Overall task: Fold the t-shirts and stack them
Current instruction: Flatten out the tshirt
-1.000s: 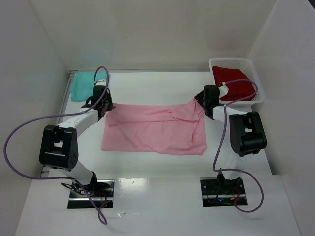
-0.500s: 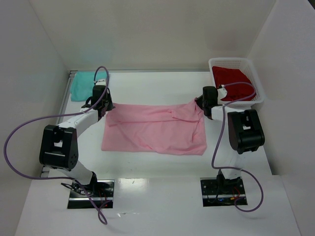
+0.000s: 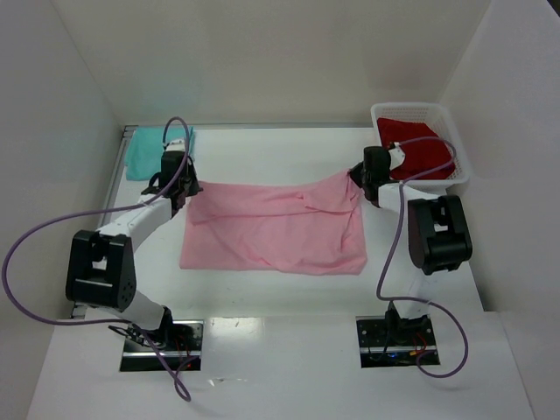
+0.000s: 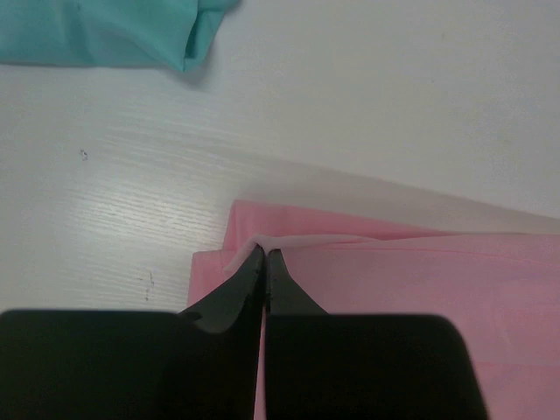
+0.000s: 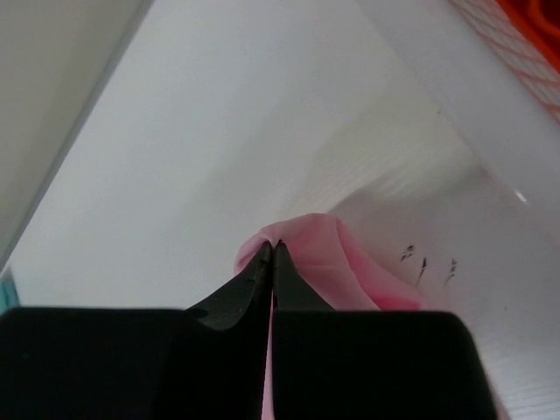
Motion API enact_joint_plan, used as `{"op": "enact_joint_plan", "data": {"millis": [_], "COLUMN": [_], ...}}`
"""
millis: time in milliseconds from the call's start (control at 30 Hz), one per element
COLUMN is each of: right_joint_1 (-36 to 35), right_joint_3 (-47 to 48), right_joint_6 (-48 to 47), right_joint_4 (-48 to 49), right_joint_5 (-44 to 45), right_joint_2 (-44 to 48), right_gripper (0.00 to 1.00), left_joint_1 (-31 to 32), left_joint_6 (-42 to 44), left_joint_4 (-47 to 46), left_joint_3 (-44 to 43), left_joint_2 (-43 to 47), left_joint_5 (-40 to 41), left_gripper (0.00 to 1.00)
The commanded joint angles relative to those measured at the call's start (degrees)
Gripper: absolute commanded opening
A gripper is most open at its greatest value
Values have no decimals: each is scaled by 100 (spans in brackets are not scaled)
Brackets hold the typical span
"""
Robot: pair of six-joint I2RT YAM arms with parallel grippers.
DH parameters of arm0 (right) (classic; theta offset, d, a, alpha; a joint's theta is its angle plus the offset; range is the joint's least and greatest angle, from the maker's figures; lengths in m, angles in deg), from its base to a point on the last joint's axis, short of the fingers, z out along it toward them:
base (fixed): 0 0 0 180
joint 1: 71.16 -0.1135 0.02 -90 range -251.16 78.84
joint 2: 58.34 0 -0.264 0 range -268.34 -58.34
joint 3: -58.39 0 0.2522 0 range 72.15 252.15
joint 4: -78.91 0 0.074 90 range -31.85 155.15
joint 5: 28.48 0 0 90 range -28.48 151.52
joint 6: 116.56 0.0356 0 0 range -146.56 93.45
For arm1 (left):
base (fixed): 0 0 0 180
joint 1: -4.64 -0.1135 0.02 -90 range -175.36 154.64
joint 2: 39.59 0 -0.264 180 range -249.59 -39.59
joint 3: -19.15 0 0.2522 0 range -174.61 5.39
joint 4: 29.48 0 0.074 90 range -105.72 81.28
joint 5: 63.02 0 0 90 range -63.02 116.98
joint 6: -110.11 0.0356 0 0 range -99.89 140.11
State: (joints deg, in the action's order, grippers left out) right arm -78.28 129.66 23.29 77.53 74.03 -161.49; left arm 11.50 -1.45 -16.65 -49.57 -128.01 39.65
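From above, the pink t-shirt (image 3: 276,232) lies spread flat. My left claw (image 3: 190,193) and right claw (image 3: 353,182) each pinch a far corner, ready, I judge, to fold it. The teal t-shirt (image 3: 144,150) sits beyond its left corner, the red t-shirt (image 3: 420,149) beyond its right. Left wrist: jaws closed on its hem. Right wrist: jaws closed on a lifted pink tip.

The spread shirt (image 3: 276,232) lies mid table (image 3: 280,153), the folded shirt (image 3: 144,150) back left, the third shirt (image 3: 422,150) in the basket (image 3: 416,108) back right.

A white wood-grain table (image 3: 280,306) stands enclosed by plain white wall panels (image 3: 280,61). At its far right corner sits a white plastic lattice basket (image 3: 404,106), against the right panel.
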Motion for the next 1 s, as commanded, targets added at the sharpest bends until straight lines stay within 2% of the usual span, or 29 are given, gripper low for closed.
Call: {"op": "enact_joint_plan", "data": {"millis": [0, 67, 167, 200, 367, 467, 567, 633, 733, 800, 867, 900, 933, 967], "right_joint_1": [35, 35, 87, 87, 815, 1088, 1204, 1204, 1204, 1204, 1256, 1256, 1256, 1256], "right_joint_3": [409, 462, 515, 576, 821, 1146, 1332, 1202, 1340, 1272, 1419, 1472, 1142, 1304], "right_joint_6": [-440, -564, -722, -800, -801, -880, -950, -1012, -1248, -1311, -1406, -1407, -1407, -1407], "right_joint_4": [177, 177, -33, -34, -639, -1052, -1325, -1326, -1755, -1539, -1816, -1949, -1402, -1631], "right_joint_5": [-310, -469, -469, -469, -794, -794, -1092, -858, -777, -838, -996, -1057, -980, -979], "right_joint_2": [1101, 1456, 2559, 2563, 4510, 4996, 5330, 5673, 5605, 5604, 5526, 5525, 5682, 5553], "right_gripper": [0, 0, 0, 0, 0, 0, 0, 0, 0, 0, 0, 0, 0, 0], "left_joint_1": [0, 0, 0, 0, -61, -114, -114, -114, -114, -114, -114, -114, -114, -114], "left_joint_6": [-366, -472, -533, -533, -183, -42, 73, 317, 460, 609, 557, 557, 765, 767], "left_joint_4": [-302, -303, 21, 23, 575, 804, 1015, 754, 1313, 1141, 1410, 1063, 694, 1160], "left_joint_3": [-147, -321, -726, -814, -1551, -2016, -2369, -2397, -2904, -2916, -3056, -2830, -2610, -2999], "left_joint_2": [851, 1308, 1985, 2178, 3470, 3717, 3919, 4165, 3860, 3806, 3736, 3858, 3798, 3580], "left_joint_5": [-158, -159, 59, 121, 718, 852, 852, 982, 1142, 1072, 1010, 905, 991, 1062], "left_gripper": [0, 0, 0, 0, 0, 0, 0, 0, 0, 0, 0, 0, 0, 0]}}
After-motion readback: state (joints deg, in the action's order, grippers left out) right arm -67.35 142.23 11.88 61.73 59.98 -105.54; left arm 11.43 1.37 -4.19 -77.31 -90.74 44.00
